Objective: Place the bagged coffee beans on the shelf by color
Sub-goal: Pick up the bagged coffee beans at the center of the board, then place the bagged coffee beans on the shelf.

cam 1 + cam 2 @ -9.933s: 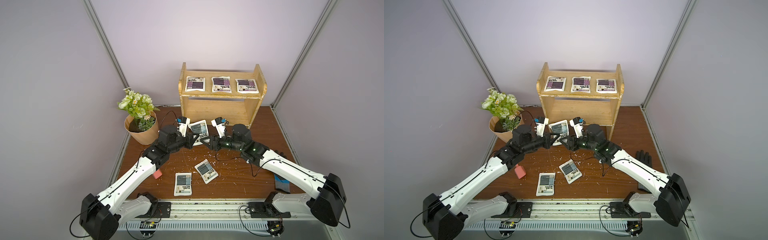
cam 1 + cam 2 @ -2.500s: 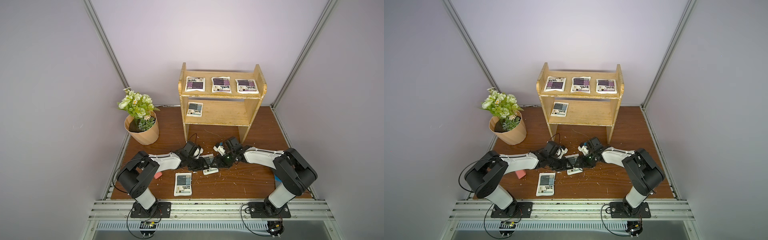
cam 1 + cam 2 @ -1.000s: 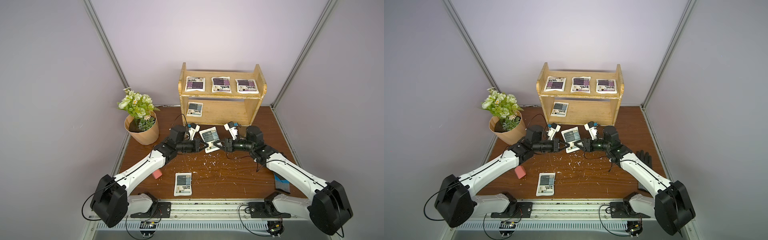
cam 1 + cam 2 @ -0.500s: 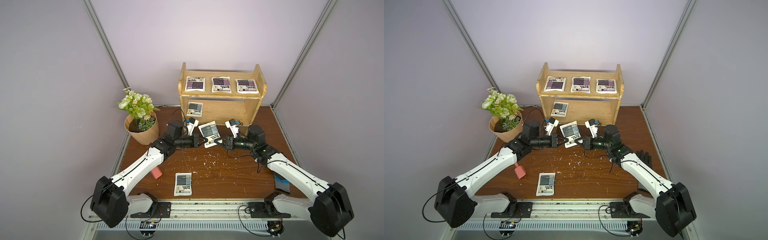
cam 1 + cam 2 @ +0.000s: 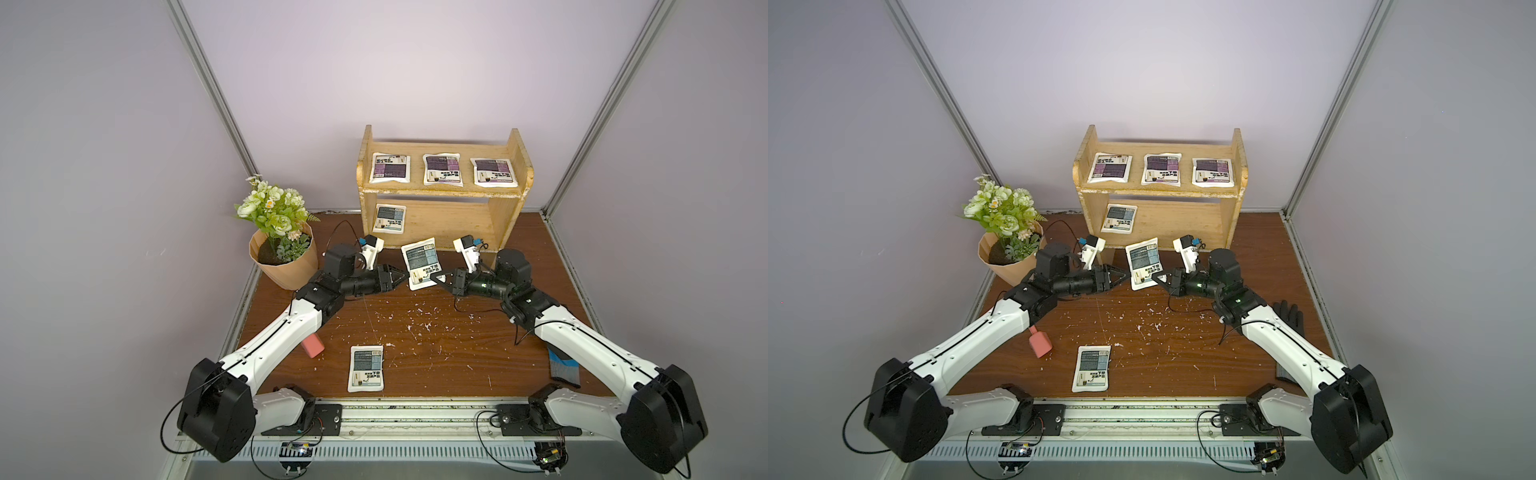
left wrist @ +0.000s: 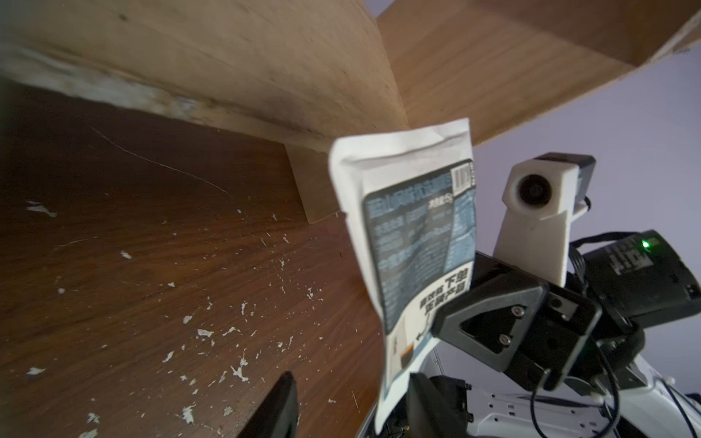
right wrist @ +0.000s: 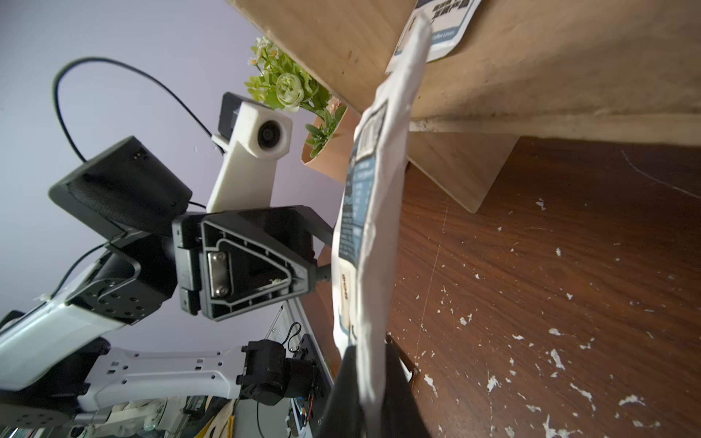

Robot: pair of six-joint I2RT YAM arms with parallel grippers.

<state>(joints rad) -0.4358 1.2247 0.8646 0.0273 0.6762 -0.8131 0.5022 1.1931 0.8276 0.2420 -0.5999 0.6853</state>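
My right gripper (image 5: 434, 277) has just clamped shut on the lower right corner of the grey-blue pouch (image 5: 420, 259), while my left gripper (image 5: 401, 277), pinching it a second ago, now stands open just left of it. The handover looks done: the pouch hangs upright just on the near side of the shelf (image 5: 457, 226), ready for its lower tier
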